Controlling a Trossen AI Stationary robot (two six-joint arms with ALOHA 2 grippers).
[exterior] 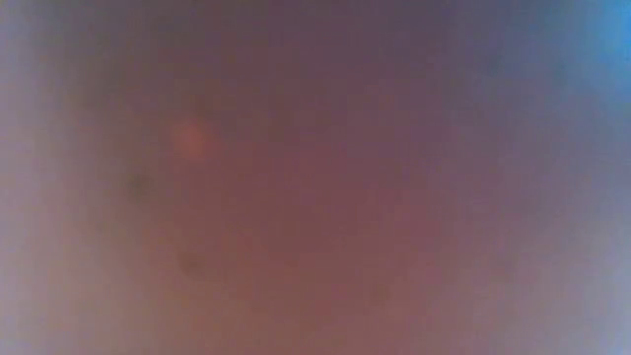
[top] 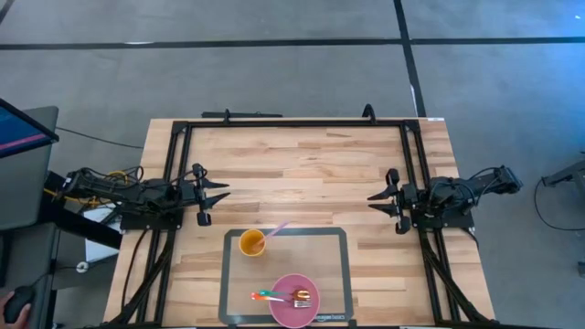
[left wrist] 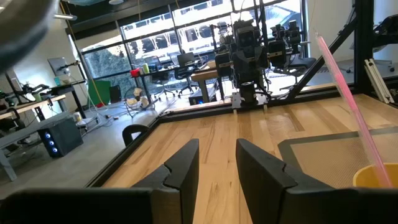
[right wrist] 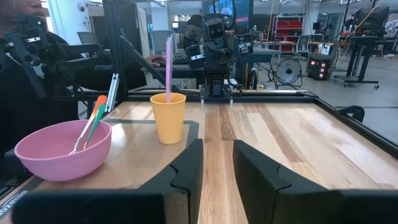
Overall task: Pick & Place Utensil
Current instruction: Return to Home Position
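A: Left gripper (top: 222,193)?
B: Fingers spread slightly, nothing between them. It hangs over the left side of the wooden table (top: 292,155), pointing inward. The right gripper (top: 373,199) faces it from the right side with the same narrow gap, also empty.
A: Task items?
B: The yellow cup (top: 252,242) stands upright at the far-left corner of the transparent mat (top: 338,274). The pink straw (top: 277,228) is inside it, leaning right and away. The pink bowl (top: 282,312) sits at the mat's near edge and holds two utensils, one with an orange handle and one with a green handle.
A: Any writing?
B: Small print (top: 322,318) on the mat's near edge, too small to read.
A: Surroundings?
B: Black frame rails (top: 292,123) border the table. The cup is well apart from both grippers.
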